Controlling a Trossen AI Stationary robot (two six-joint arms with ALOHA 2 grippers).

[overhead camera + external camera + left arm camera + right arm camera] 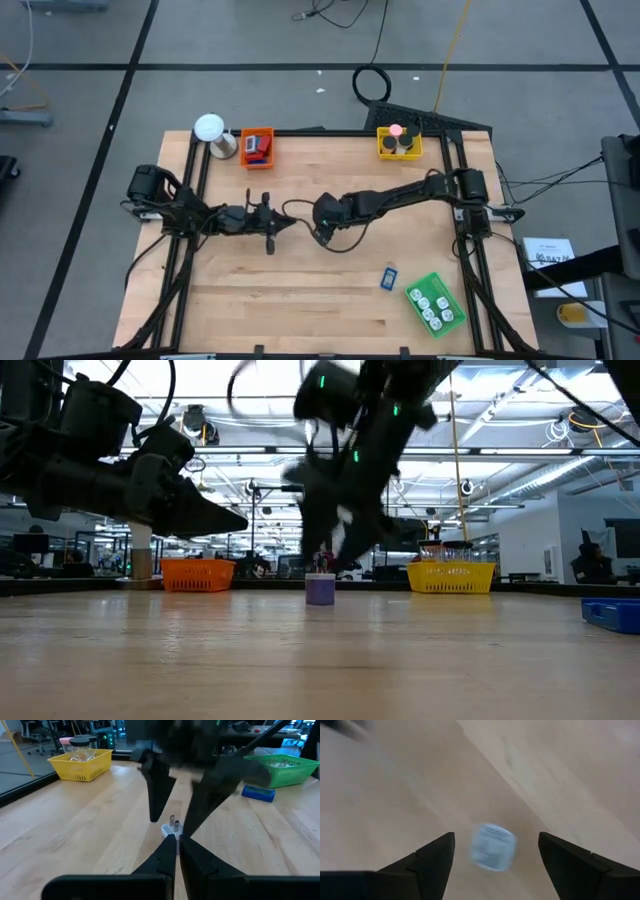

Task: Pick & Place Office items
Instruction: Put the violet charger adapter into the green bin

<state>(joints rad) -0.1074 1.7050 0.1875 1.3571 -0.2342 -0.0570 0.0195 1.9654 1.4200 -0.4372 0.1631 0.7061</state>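
A small white plug adapter with metal prongs on top (492,847) stands upright on the wooden table near its middle. My right gripper (496,852) hangs open just above it, slanting down, one finger on either side of the adapter and neither touching it; the same gripper (335,555) shows blurred in the low view. My left gripper (177,851) is shut and holds nothing, level a little to the table's left of the adapter, its tips pointing at it (270,225). A blue rectangle (388,279) lies flat near the front right.
An orange tray (257,147) and a white ball-topped object (210,130) stand at the far left. A yellow tray (398,143) sits at the far right, a green tray (436,303) with pieces at the near right. Bare wood lies along the near edge.
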